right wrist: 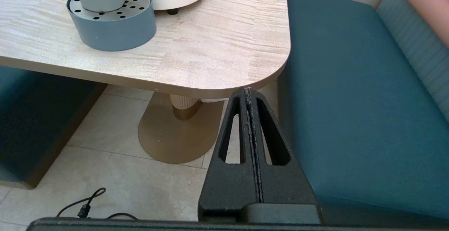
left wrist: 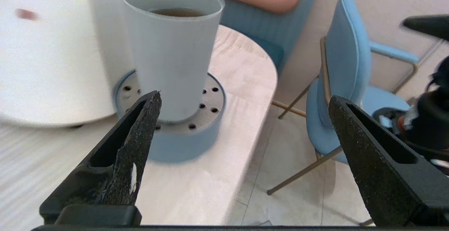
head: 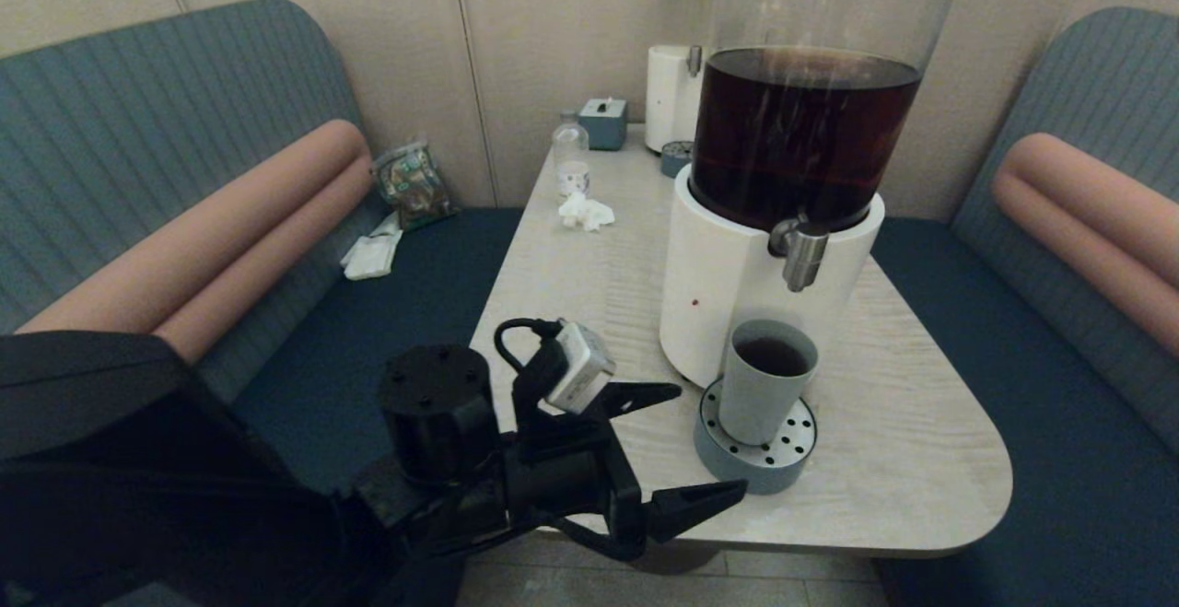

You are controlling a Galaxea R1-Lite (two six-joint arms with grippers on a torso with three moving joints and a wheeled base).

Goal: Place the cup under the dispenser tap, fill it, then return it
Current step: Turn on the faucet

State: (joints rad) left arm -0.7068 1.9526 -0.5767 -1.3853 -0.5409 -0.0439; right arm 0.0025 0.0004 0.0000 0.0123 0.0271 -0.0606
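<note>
The small matte grey-blue tumbler, the cup [head: 766,377], stands upright on the round grey-blue drip tray with a perforated metal top [head: 737,460], directly beneath the short brushed-metal dispenser tap [head: 804,257] of the big white-based dispenser with a clear tank of dark liquid [head: 801,128]. Dark drink already shows inside the cup, so it sits there to catch the pour, and filling looks largely done; returning it remains. The left gripper [head: 695,446] hovers at the near table edge, just beside the tray, its black fingers spread wide and pointed toward the cup, touching nothing. The right gripper [right wrist: 249,94] hangs low beyond the light wood-grain table [right wrist: 210,48], its fingers pressed together, empty.
</note>
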